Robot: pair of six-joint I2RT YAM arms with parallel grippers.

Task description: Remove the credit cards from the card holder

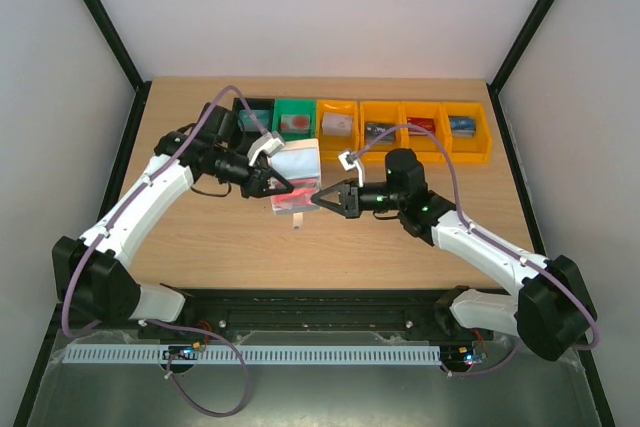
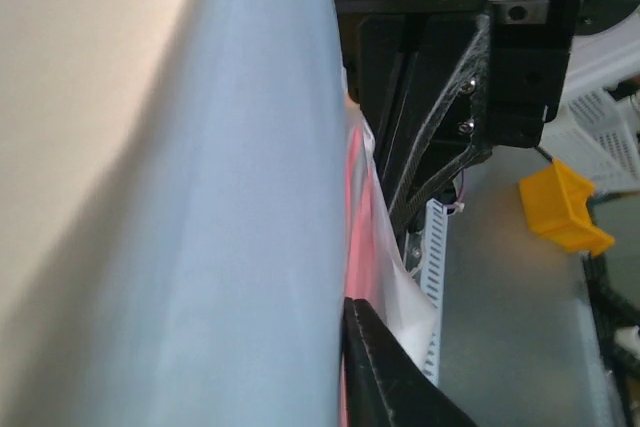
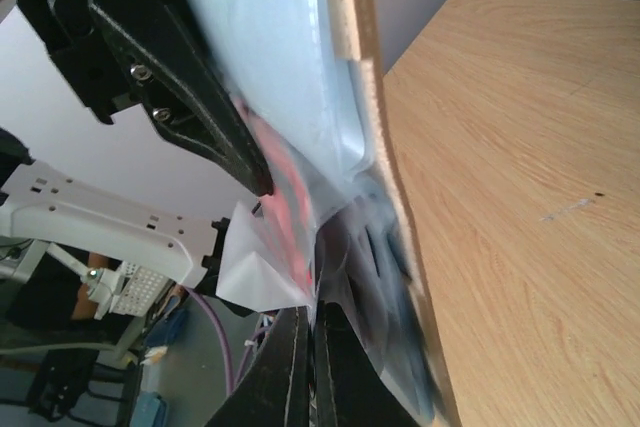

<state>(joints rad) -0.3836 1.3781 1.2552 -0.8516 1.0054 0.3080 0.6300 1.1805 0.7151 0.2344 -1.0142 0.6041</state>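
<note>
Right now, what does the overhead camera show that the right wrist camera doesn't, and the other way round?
Only overhead: the row of bins along the back, black, green and orange, with cards lying in them.

Only the right wrist: up close, a red streak inside the see-through sleeve of the card holder, probably a card, and the right gripper pinched shut at the holder's lower edge.

Both: the holder held between the left gripper and the right one.
</note>
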